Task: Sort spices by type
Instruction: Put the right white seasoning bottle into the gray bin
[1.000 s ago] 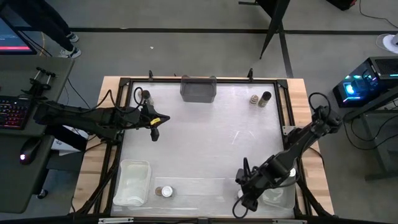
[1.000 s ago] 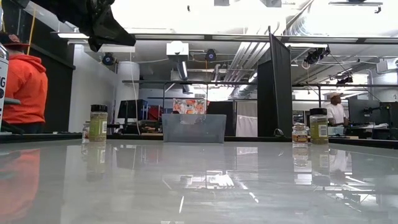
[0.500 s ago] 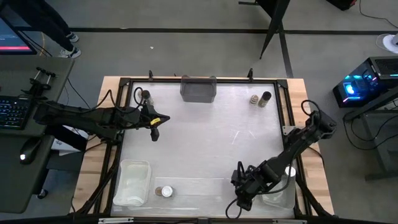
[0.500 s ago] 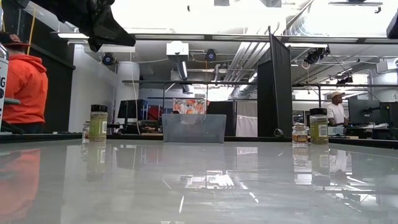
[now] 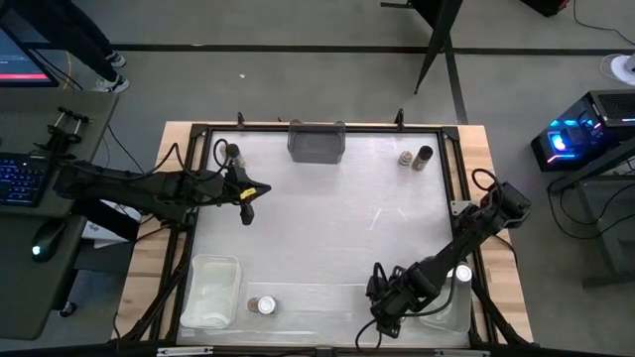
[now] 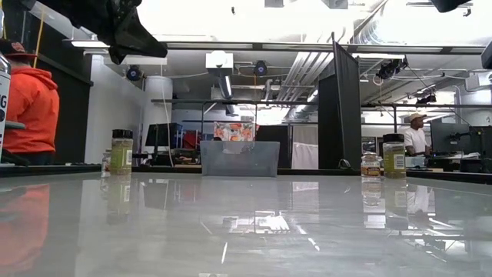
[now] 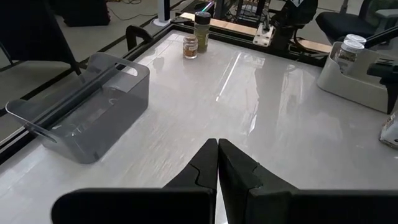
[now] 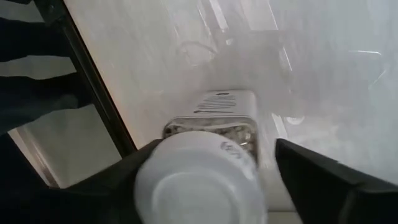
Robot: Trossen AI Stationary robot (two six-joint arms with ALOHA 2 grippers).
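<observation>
**Right gripper straddles a white-lidded jar at the near edge**

A glossy white table (image 5: 327, 218) sits in a wooden frame, with an open workshop behind it. A grey bin (image 5: 317, 141) stands at the far edge, two spice jars (image 5: 415, 158) in the far right corner, and another jar (image 5: 233, 153) far left. The right gripper (image 8: 205, 180) is low at the near edge, fingers apart on either side of a white-lidded spice jar (image 8: 205, 168). The left gripper (image 7: 217, 168), fingers together, hovers over the left side. A clear bin (image 5: 210, 290) sits near left, a jar (image 5: 262, 305) beside it.
</observation>
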